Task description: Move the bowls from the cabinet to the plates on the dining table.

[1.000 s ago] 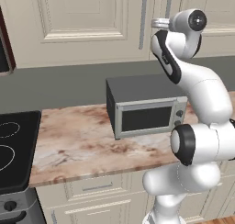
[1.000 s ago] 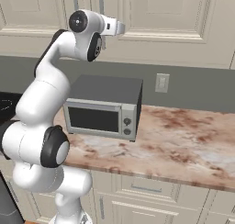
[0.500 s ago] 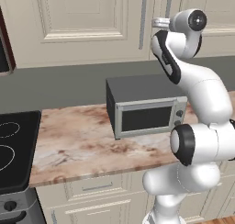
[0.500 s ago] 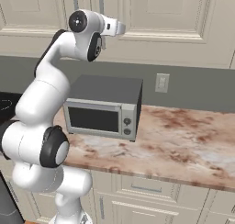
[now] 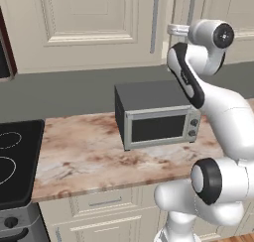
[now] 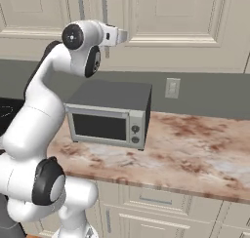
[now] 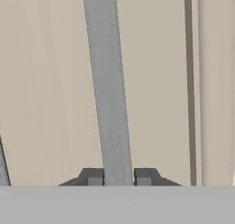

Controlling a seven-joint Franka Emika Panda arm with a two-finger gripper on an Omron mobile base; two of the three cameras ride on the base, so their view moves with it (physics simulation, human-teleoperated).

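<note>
In the left base view the arm is reaching up to the cream cabinet [image 5: 89, 23], its wrist sitting at the silver bar handle [image 5: 190, 10] at 1 o'clock, above the microwave [image 5: 156, 114] on the marble surface [image 5: 84, 156].

In the right base view the wrist is meeting the handle [image 6: 104, 8] at 11 o'clock.

In the hand view the end effector [image 7: 118, 176] is pinching the handle [image 7: 108, 90], a fingertip [image 7: 93, 176] pressing at each side.
</note>
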